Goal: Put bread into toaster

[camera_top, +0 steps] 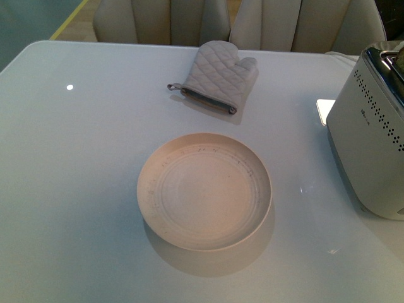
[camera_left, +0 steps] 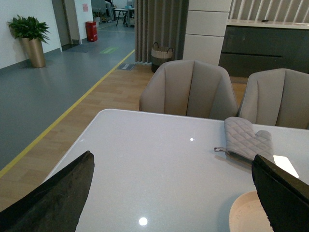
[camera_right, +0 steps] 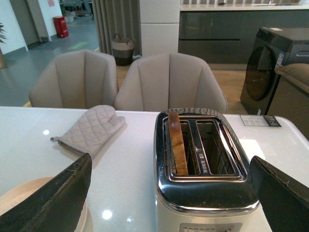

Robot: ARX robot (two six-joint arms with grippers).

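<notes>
The white-grey toaster (camera_top: 372,142) stands at the table's right edge. In the right wrist view its chrome top (camera_right: 203,159) shows two slots. The bread (camera_right: 177,143) stands upright in one slot, its crust edge poking above the rim. The other slot is empty. My right gripper (camera_right: 171,193) is open and empty, above and in front of the toaster, its fingers (camera_right: 55,200) wide apart. My left gripper (camera_left: 174,193) is open and empty over the table's left part. Neither gripper shows in the front view.
An empty round cream plate (camera_top: 204,189) sits mid-table; its rim shows in the left wrist view (camera_left: 244,212) and the right wrist view (camera_right: 19,193). A quilted grey oven mitt (camera_top: 218,76) lies behind it. Beige chairs (camera_left: 190,87) stand along the far table edge.
</notes>
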